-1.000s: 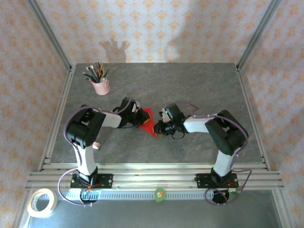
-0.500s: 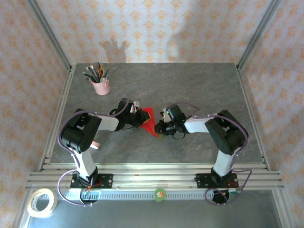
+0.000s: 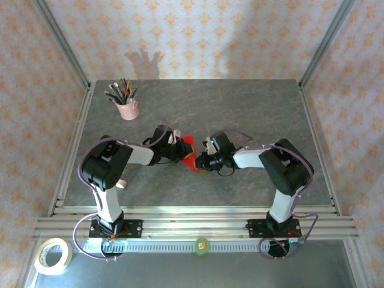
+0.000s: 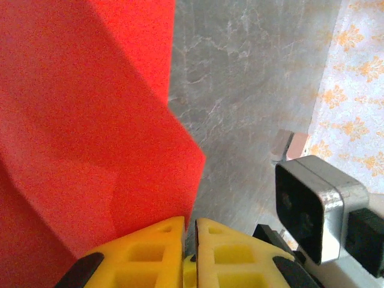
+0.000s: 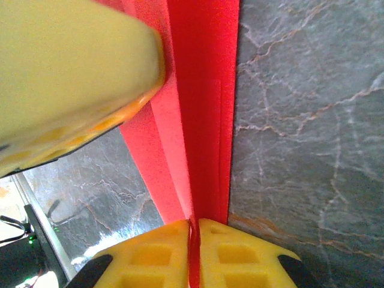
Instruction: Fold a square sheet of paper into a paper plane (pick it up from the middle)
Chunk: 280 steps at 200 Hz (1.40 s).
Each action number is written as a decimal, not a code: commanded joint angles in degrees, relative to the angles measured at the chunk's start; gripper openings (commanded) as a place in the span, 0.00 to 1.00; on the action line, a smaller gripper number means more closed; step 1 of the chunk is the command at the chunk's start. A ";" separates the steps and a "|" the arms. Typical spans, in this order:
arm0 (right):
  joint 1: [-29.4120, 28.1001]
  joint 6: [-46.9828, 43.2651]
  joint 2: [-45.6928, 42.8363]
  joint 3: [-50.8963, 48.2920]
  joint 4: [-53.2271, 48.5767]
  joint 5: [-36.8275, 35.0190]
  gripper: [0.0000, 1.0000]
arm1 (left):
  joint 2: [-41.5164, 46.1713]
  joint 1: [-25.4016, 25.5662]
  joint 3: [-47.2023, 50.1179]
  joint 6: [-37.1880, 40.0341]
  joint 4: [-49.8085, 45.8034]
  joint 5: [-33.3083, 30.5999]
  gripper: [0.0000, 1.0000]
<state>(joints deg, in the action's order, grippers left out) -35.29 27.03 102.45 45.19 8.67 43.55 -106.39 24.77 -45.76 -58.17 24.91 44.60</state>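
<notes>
**Red paper plane pinched from one end**

The paper plane is held in the narrow gap between the two tools, low over the grey table. Whether it is lifted clear of the surface cannot be told.

The pads of the left gripper are slightly apart. The edge of the red sheet runs down towards the gap between them, but no pinch on the paper is judged. The pads of the right gripper are closed on a narrow folded strip that runs straight ahead from its fingertips. Ahead and to the left of those fingertips, a yellow finger of the other tool is laid against the same sheet.

The paper is judged to be very light and thin. It should be limp where it is single, and somewhat stiffer along the creases where layers are stacked. It could easily be torn or pulled out of shape if the two tools were drawn apart, and a loose flap would bend rather than carry load. A hold is best taken on the layered spine near the middle, where the folds give it body.

A bright, matt red is shown throughout. From the left wrist, a broad flap with angled facets and a blunt corner is seen ahead of the pads. From the right wrist, long parallel folds are seen. From above, a small wedge narrowing to a point is seen.
</notes>
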 commanded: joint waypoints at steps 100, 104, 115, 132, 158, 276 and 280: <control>0.55 -0.24 -1.74 -1.03 -2.81 0.17 0.20 | -4.63 0.60 -3.86 2.80 -3.46 -0.64 0.14; 0.57 -0.25 -2.05 -0.98 -2.98 0.47 0.20 | -4.68 0.58 -3.86 2.76 -3.52 -0.65 0.14; 0.57 -0.35 -2.65 -0.85 -3.68 0.87 0.21 | -4.71 0.58 -4.03 2.84 -3.72 -0.65 0.14; 0.64 -0.50 -3.47 -0.80 -4.69 1.14 0.21 | -4.80 0.54 -4.08 2.89 -3.81 -0.90 0.14; 0.70 -0.51 -3.95 -1.13 -6.24 0.62 0.21 | -4.96 0.54 -4.12 2.89 -3.81 -0.92 0.14; 0.85 1.31 -1.13 -3.26 -5.09 -1.53 0.11 | 0.43 0.56 -3.45 1.24 -0.33 0.21 0.16; 0.91 1.37 -1.12 -3.35 -5.06 -1.56 0.11 | 0.65 0.54 -3.23 1.30 -0.22 0.21 0.16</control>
<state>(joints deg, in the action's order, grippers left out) -34.79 27.46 99.77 43.46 4.36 44.21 -109.19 25.04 -48.73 -56.99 22.50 44.58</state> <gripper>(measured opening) 0.113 0.153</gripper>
